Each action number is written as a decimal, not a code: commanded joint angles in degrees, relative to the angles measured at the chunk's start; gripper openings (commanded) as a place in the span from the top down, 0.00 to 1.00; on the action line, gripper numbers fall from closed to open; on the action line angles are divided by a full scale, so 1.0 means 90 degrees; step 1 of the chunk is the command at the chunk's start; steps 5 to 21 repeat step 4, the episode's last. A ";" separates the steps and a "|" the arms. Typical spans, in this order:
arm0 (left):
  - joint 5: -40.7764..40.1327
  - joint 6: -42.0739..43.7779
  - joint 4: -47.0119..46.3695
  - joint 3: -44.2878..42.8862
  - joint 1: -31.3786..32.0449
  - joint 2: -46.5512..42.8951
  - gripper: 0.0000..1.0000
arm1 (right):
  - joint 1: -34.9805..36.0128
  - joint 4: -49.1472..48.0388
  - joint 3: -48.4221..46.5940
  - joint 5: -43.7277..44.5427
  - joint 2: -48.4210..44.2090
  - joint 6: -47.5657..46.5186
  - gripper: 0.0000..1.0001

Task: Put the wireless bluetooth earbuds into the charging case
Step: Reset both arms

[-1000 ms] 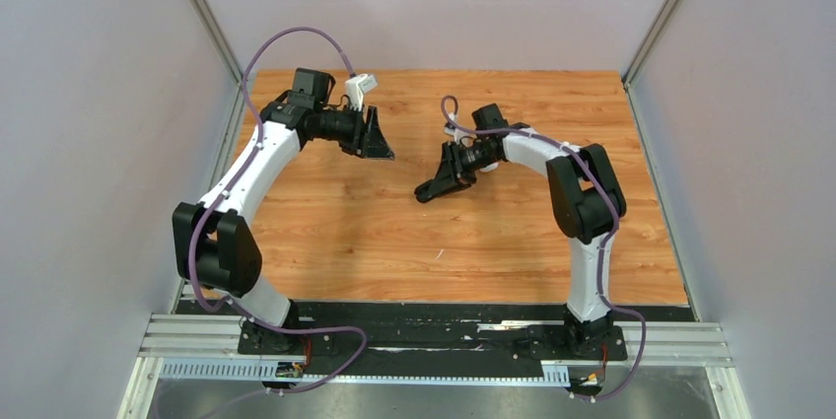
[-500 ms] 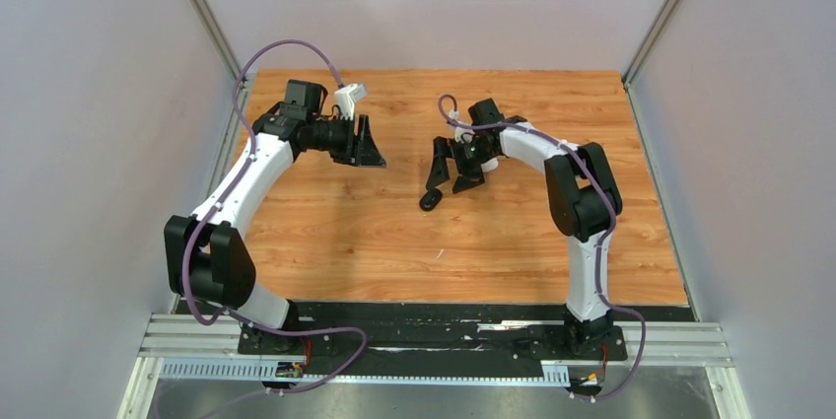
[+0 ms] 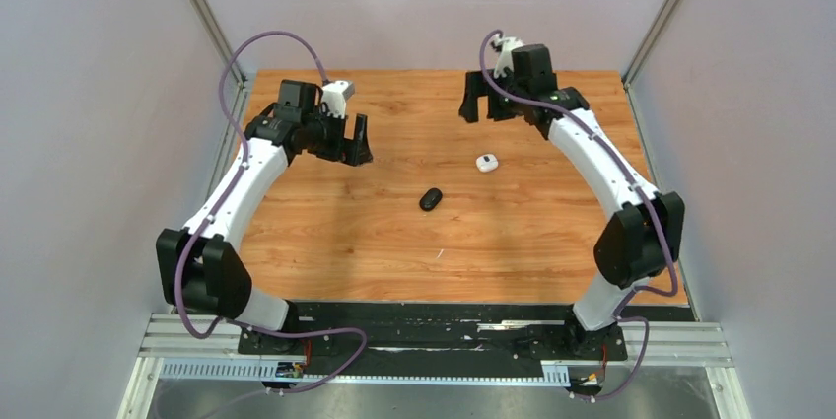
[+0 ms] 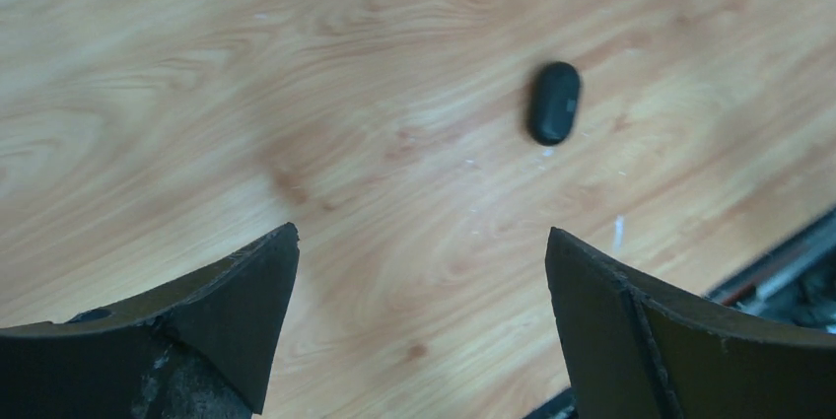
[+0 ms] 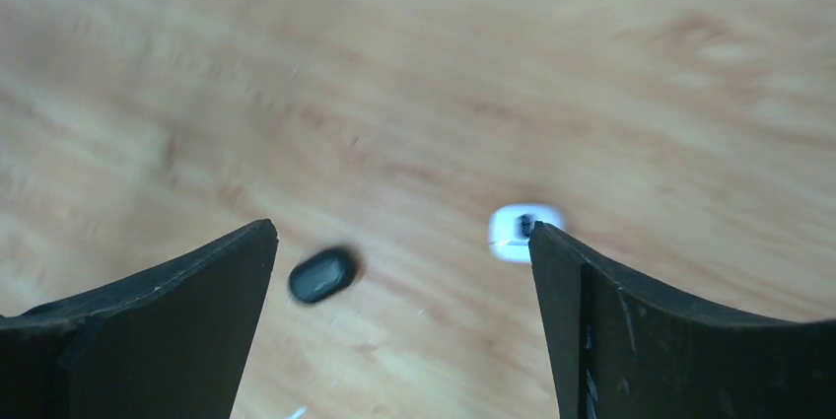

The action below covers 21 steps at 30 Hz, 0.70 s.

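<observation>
Two charging cases lie on the wooden table. A black oval case lies shut near the middle. A small white case lies a little behind and to the right of it. The wireless bluetooth earbuds do not show in any view. My left gripper hovers open and empty, left of the black case. At the back of the table my right gripper is raised, open and empty, well behind both cases.
A tiny white fleck lies on the wood in front of the black case. Grey walls close in the table on the left, right and back. A black rail runs along the near edge by the arm bases.
The right gripper let go of the black case on the table, opened wide and swung up to the back, uncovering the white case. The left gripper opened wider and drew back to the left.
</observation>
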<state>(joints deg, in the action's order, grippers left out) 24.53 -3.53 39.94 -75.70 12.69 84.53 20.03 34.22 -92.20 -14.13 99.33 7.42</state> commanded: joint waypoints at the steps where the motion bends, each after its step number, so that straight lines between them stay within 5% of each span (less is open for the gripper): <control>1: -0.1582 0.0186 -0.0439 -0.0217 -0.0003 -0.0599 0.00 | -0.0174 -0.0468 -0.0303 0.2289 -0.0782 -0.0086 0.00; 21: -0.1632 -0.0121 -0.0936 0.0052 -0.0004 -0.0726 0.00 | -0.0175 -0.0641 0.0081 0.2299 -0.1026 -0.0080 0.00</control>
